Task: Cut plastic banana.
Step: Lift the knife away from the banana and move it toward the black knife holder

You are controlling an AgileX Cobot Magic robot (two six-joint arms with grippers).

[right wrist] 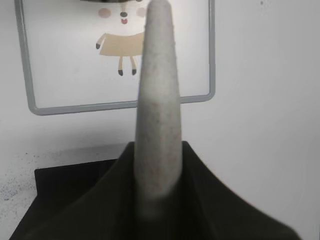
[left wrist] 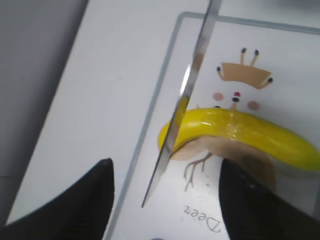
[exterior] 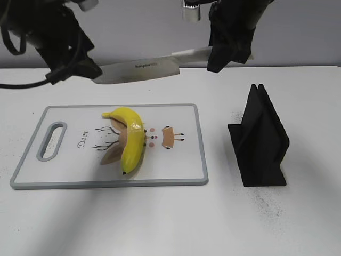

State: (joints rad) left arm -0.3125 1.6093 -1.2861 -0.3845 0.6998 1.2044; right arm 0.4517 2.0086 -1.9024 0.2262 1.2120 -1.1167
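While the knife handle [right wrist: 157,115] is clamped in the right pincer [exterior: 226,50], the blade [exterior: 141,70] is held level, high above the cutting board [exterior: 186,176]. The left pincer [left wrist: 165,197] is spread wide and empty. The plastic banana [exterior: 132,141] lies uncut mid-board on the worktop [exterior: 160,224]. The approach appears in hand; lowering squarely over the banana's middle is called for next.

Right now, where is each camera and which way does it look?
Exterior: in front, slanting down at cutting board, plastic banana, black stand; left arm and right arm show.
Left wrist: above the board, looking down past the knife at the plastic banana; open left end effector shows.
Right wrist: looks along the knife toward the board; right end effector grips it.
Shared: all see knife and board.
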